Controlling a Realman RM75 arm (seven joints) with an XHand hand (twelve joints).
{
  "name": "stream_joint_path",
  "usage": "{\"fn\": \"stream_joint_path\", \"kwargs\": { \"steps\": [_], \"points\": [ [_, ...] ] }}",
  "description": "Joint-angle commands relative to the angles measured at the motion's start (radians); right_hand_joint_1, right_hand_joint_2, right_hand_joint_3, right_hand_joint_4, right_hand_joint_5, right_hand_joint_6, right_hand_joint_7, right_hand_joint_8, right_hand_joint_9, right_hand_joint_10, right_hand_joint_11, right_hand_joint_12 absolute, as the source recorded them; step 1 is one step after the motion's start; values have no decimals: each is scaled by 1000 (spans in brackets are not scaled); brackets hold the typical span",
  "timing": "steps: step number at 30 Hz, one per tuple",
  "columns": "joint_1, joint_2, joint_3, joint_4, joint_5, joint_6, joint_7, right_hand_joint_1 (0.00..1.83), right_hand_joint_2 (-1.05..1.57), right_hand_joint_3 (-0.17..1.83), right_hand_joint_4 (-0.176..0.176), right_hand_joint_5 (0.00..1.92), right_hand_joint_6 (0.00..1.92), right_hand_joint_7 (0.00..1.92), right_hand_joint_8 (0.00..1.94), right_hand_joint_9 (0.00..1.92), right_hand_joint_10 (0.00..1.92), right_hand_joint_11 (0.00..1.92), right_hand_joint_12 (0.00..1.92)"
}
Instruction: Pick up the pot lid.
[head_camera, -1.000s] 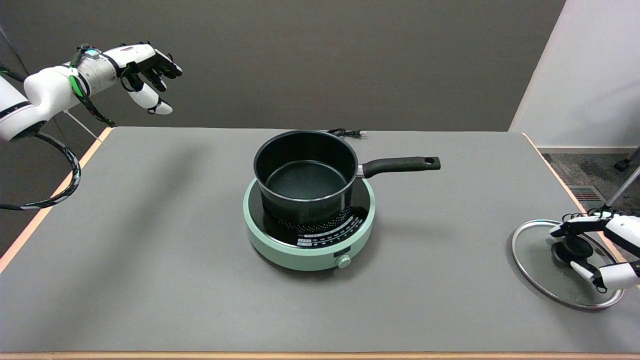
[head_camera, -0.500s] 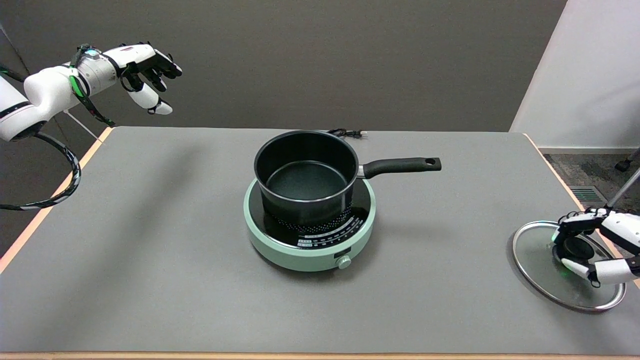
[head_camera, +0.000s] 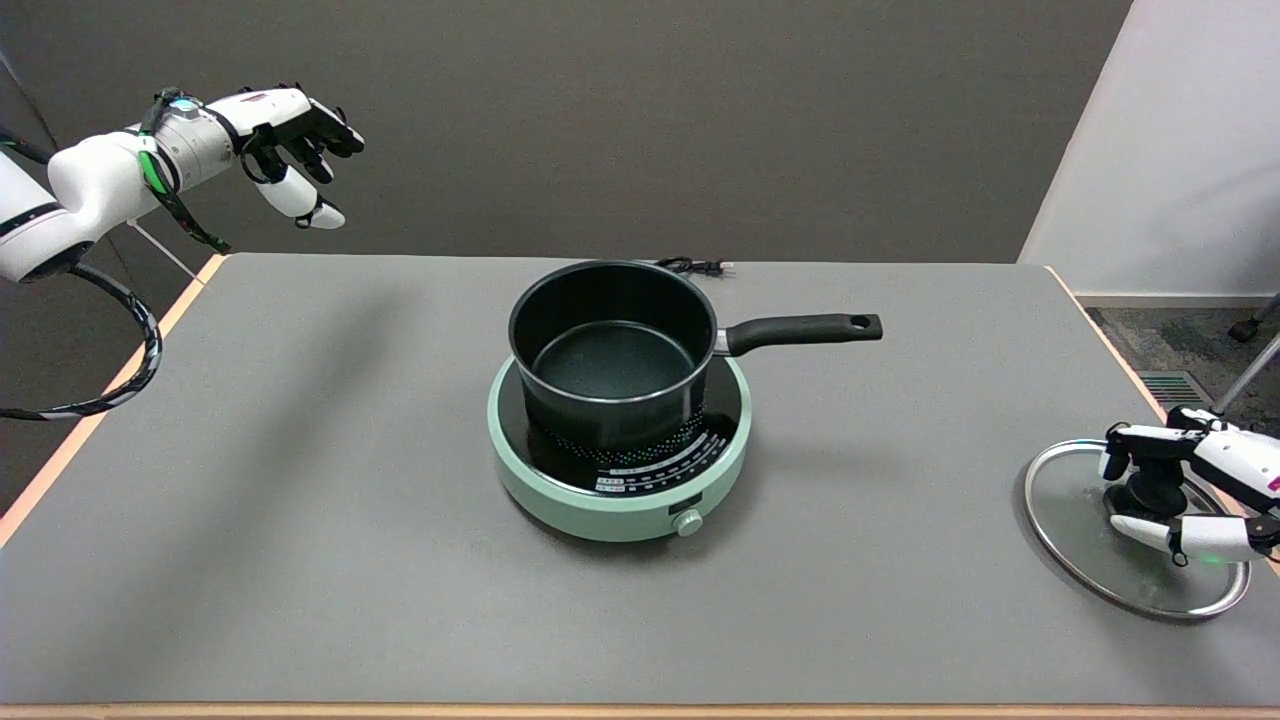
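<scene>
The pot lid, clear glass with a metal rim and a black knob, lies near the table's right edge. My right hand reaches in from the right and closes around the knob, with fingers across its far side and the thumb on its near side. The lid looks about level, and whether it has left the table cannot be told.
A black pot with its handle pointing right stands on a mint-green cooker at mid-table. A black cable lies behind it. The idle left hand hangs at upper left. The table's right edge runs close to the lid.
My right hand has drawn its fingers in around the knob and stayed at about the same height. The lid has stayed in place under it.
</scene>
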Motion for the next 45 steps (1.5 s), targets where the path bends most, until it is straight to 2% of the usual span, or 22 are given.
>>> {"fn": "stream_joint_path", "kwargs": {
  "steps": [1,21,31,33,37,40,42,44,45],
  "points": [
    [7,5,-7,0,5,-10,-2,1283,1053,601,116,445,1258,609,1748,527,1921,-1,1921],
    [17,12,-13,-13,5,0,2,1290,1030,625,131,456,1277,629,1729,555,1921,-1,1921],
    [25,18,-19,-39,29,1,4,1283,1020,689,118,424,1312,609,1796,521,1921,-1,1921],
    [25,18,-19,-39,29,1,4,1283,1012,706,120,411,1361,612,1801,529,1921,-1,1921],
    [25,18,-21,-39,27,3,4,1282,1013,706,129,386,1621,610,1800,551,1921,-1,1921],
    [25,18,-21,-39,26,4,5,1284,1015,694,124,393,1656,608,1794,567,1921,-1,1921],
    [25,18,-21,-39,27,0,6,1289,1004,696,117,415,1677,619,1777,600,1921,111,1921],
    [26,18,-21,-39,27,-3,15,1296,976,729,133,417,1712,648,1759,590,1921,224,1921],
    [27,19,-21,-39,26,-3,24,1296,969,749,120,417,1709,647,1772,596,1921,241,1921]
  ]
}}
